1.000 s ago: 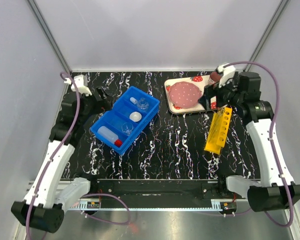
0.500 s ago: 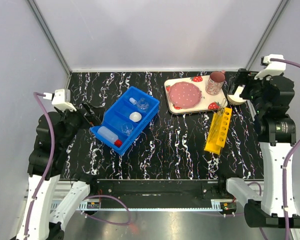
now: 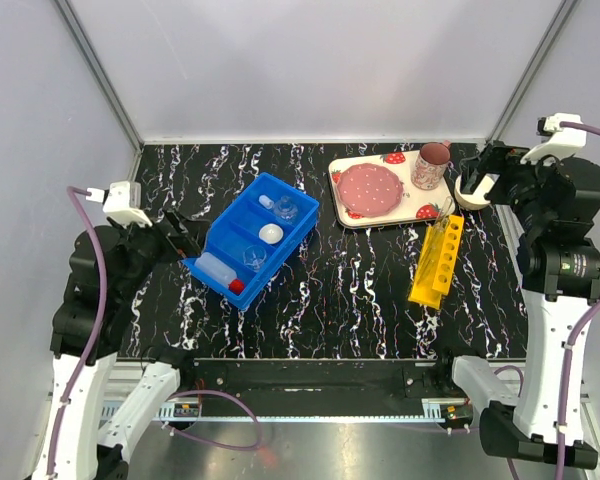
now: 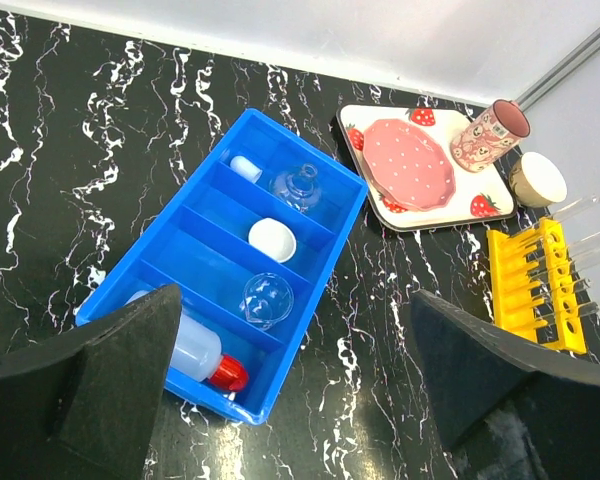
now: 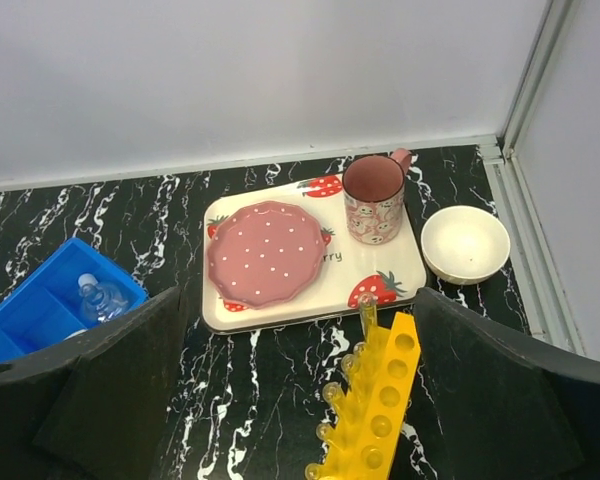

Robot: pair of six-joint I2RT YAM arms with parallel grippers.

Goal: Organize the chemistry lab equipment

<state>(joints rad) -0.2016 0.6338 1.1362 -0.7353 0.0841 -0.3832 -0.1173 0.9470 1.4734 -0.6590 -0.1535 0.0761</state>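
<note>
A blue divided bin (image 3: 298, 222) holds the squeeze bottle with red nozzle (image 3: 220, 271), a clear glass beaker, a clear glass flask and the tiny white dish (image 3: 271, 233). They also show in the left wrist view: bottle (image 4: 195, 352), beaker (image 4: 267, 298), dish (image 4: 272, 240). The yellow rack (image 3: 437, 260) lies on the table with thin clear tubes (image 5: 367, 312) in its holes. My left gripper (image 3: 180, 237) is open and empty, raised left of the bin. My right gripper (image 3: 480, 165) is open and empty, raised above the back right corner.
A strawberry-print tray (image 3: 420, 208) with a pink plate (image 3: 368, 186) and pink mug (image 3: 432, 164) sits at the back, right of the bin. A cream bowl (image 5: 465, 243) stands right of the tray. Grey walls enclose the black marbled table.
Over the last second both arms lifted and pulled outward: the right gripper left the tray area for the back right corner, the left drew back from the bin. Objects have not moved.
</note>
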